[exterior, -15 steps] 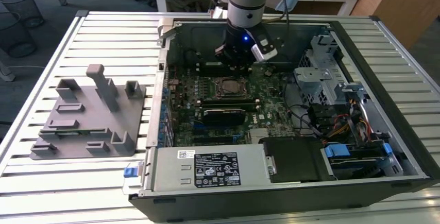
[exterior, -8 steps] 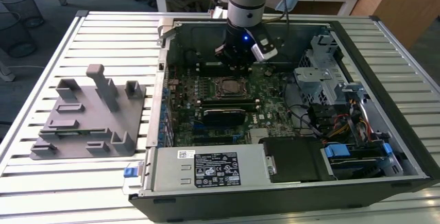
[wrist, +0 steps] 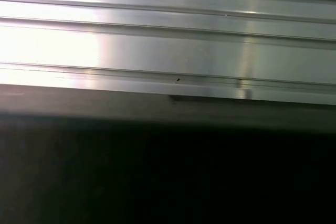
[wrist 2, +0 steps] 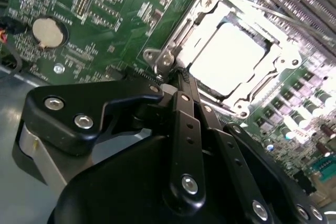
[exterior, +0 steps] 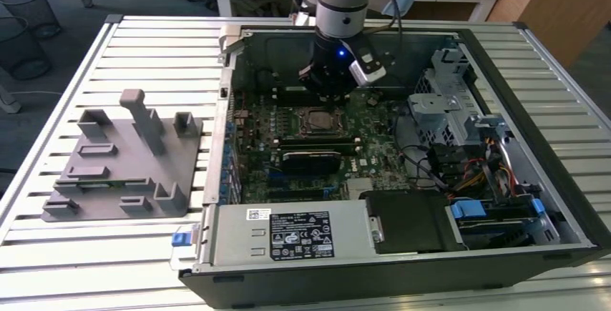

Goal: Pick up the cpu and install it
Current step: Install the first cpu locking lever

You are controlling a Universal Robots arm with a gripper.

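The exterior view looks down from high up at the slatted metal table and the open computer case, with the arm reaching in from the far side. The second wrist view sits close above the motherboard, looking past the gripper at the socket, which the exterior view also shows. The first wrist view faces ribbed metal slats at very close range.
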